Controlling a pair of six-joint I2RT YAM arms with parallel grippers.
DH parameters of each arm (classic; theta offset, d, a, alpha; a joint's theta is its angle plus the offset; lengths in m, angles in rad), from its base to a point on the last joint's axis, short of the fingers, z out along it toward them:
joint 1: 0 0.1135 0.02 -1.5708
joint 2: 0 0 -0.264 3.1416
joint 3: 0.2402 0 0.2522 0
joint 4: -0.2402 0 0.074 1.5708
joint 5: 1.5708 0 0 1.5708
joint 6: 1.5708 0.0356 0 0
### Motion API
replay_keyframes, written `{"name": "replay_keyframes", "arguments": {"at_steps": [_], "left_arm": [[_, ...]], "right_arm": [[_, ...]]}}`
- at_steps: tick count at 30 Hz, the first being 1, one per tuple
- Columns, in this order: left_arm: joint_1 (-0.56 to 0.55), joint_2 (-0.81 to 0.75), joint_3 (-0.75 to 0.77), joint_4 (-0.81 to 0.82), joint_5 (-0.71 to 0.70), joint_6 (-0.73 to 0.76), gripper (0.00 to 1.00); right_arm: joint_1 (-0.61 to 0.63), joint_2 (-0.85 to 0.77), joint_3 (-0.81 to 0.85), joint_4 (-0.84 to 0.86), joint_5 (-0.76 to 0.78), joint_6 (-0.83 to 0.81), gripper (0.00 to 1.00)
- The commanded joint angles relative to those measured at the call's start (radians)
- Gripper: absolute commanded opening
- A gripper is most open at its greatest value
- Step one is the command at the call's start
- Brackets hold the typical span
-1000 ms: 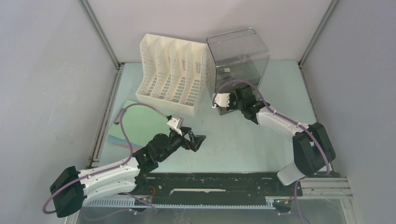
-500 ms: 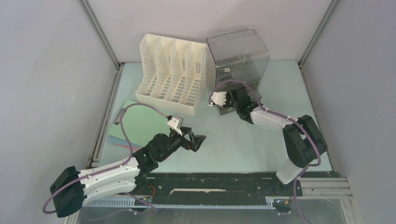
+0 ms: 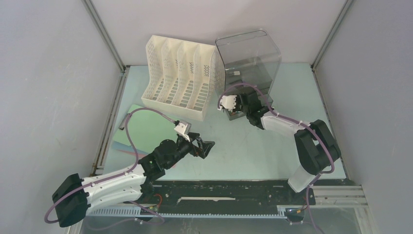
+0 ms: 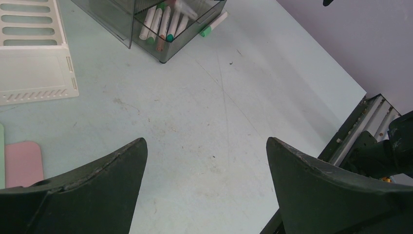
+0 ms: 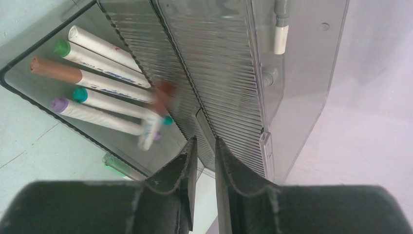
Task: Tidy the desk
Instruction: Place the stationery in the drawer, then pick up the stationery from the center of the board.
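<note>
Left pincer (image 4: 205, 144): jaws wide apart, empty, hanging over bare bench (image 4: 219, 122), which runs beneath and ahead of it.

Right pincer (image 5: 204, 141): jaws a narrow gap apart, nothing between them, tips just beside the ribbed wall of the smoky organizer (image 5: 219, 58).

Ahead-left of it, 1 marker (image 5: 152, 127) shows blurred above 5 lying in the tray (image 4: 180, 44).

Risks, judged:
- It may land crosswise or hop the rim.
- A skewed retreat could snag the ribs and shove the organizer.
- The green-capped marker (image 4: 213, 26) outside the tray could get rolled away.
</note>
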Motion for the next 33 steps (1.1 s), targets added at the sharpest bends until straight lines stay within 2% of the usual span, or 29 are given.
{"name": "replay_keyframes", "arguments": {"at_steps": [1, 15, 25, 29, 33], "left_arm": [[0.005, 0.001, -0.006, 0.044, 0.005, -0.008, 1.00], [0.005, 0.009, 0.000, 0.044, 0.007, -0.005, 1.00], [0.005, 0.029, 0.017, 0.044, 0.008, -0.001, 1.00], [0.005, 0.045, 0.026, 0.045, 0.012, 0.002, 1.00], [0.005, 0.062, 0.031, 0.054, 0.015, 0.002, 1.00]], "right_arm": [[0.009, -0.017, -0.003, 0.030, 0.006, 0.003, 0.27], [0.009, -0.093, -0.003, -0.023, -0.069, 0.064, 0.29], [-0.002, -0.208, -0.004, -0.024, -0.107, 0.255, 0.42], [-0.041, -0.261, 0.016, -0.090, -0.242, 0.365, 0.51], [-0.126, -0.264, 0.132, -0.337, -0.517, 0.501, 0.73]]}}
